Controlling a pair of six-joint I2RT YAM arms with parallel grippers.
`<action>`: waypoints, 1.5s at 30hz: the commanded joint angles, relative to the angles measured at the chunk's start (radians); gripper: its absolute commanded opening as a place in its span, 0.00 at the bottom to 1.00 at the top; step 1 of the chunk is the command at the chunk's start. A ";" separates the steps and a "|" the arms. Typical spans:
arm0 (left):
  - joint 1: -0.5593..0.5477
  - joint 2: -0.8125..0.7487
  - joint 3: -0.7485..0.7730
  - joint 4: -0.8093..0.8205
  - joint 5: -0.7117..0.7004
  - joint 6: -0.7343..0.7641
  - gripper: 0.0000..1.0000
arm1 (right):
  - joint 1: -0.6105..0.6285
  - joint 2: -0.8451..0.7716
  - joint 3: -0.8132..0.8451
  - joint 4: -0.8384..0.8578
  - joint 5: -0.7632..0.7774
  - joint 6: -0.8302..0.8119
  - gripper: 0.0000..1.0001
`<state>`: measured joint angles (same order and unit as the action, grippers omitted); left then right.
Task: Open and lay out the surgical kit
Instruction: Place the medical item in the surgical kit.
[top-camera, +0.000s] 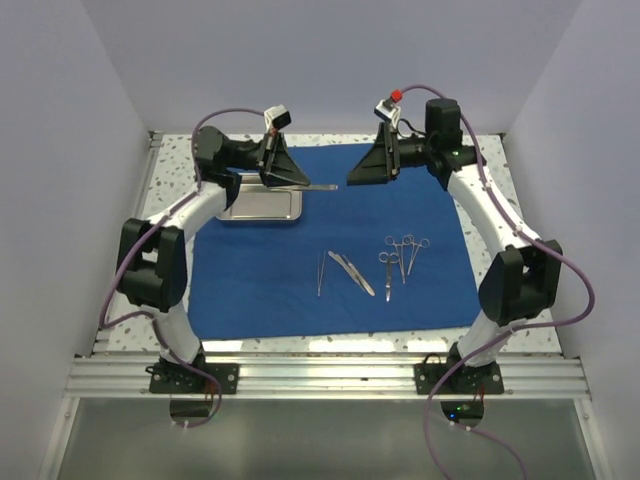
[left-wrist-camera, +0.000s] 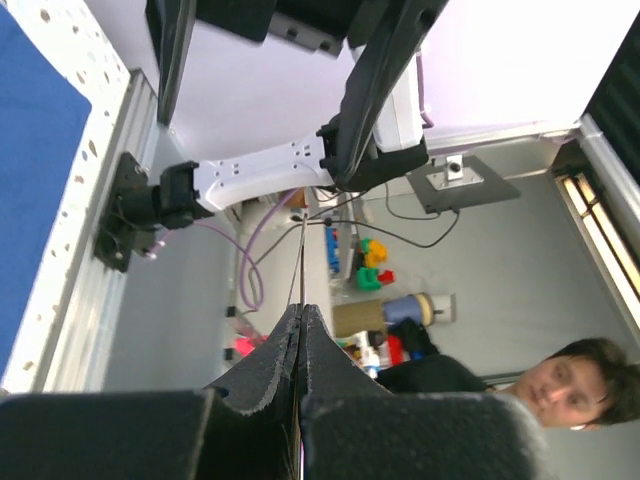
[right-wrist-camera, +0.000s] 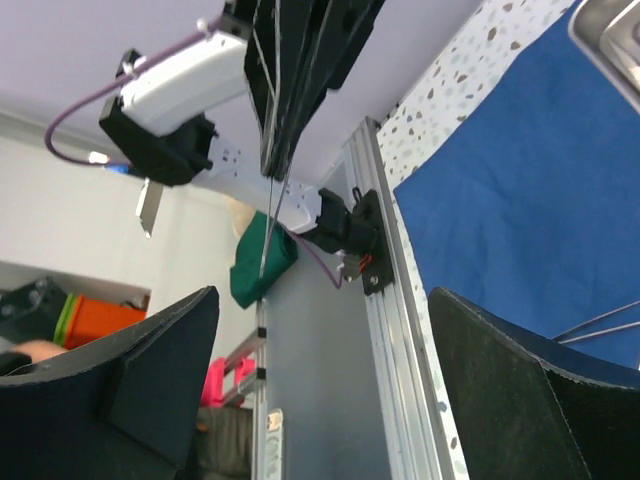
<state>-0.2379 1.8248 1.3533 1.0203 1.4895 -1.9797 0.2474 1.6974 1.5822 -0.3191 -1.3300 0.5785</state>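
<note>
The royal-blue cloth (top-camera: 300, 290) lies spread flat on the table. A shiny steel tray (top-camera: 258, 206) rests on its back left corner. Above the tray's right end, my left gripper (top-camera: 304, 183) is shut on a slim silver instrument (top-camera: 323, 186) that sticks out to the right. In the left wrist view that instrument (left-wrist-camera: 302, 255) rises as a thin rod from the closed gripper (left-wrist-camera: 301, 308). My right gripper (top-camera: 352, 180) hangs open opposite, a short way off the instrument's tip. Between its wide fingers (right-wrist-camera: 322, 295) nothing is held; the instrument (right-wrist-camera: 268, 215) shows farther off.
Tweezers (top-camera: 320, 272), another slim tool (top-camera: 352, 272), scissors (top-camera: 386, 275) and ring-handled forceps (top-camera: 406, 250) lie side by side on the cloth's middle. A speckled tabletop (top-camera: 180, 150) borders the cloth, with an aluminium rail (top-camera: 320, 375) along the near edge and white walls around.
</note>
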 joint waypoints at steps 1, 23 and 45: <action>-0.006 -0.078 -0.057 -0.027 0.218 -0.483 0.00 | -0.008 0.022 0.064 -0.003 -0.008 0.058 0.89; -0.075 -0.051 0.004 -0.029 0.216 -0.476 0.00 | 0.167 0.054 0.021 0.173 -0.077 0.196 0.00; 0.046 0.309 0.408 -0.467 -0.188 0.139 0.61 | 0.225 0.152 0.430 -0.829 1.007 -0.400 0.00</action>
<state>-0.2138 2.1323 1.5898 1.1507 1.4322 -1.9785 0.4259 1.8103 1.8935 -0.7990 -0.7925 0.3790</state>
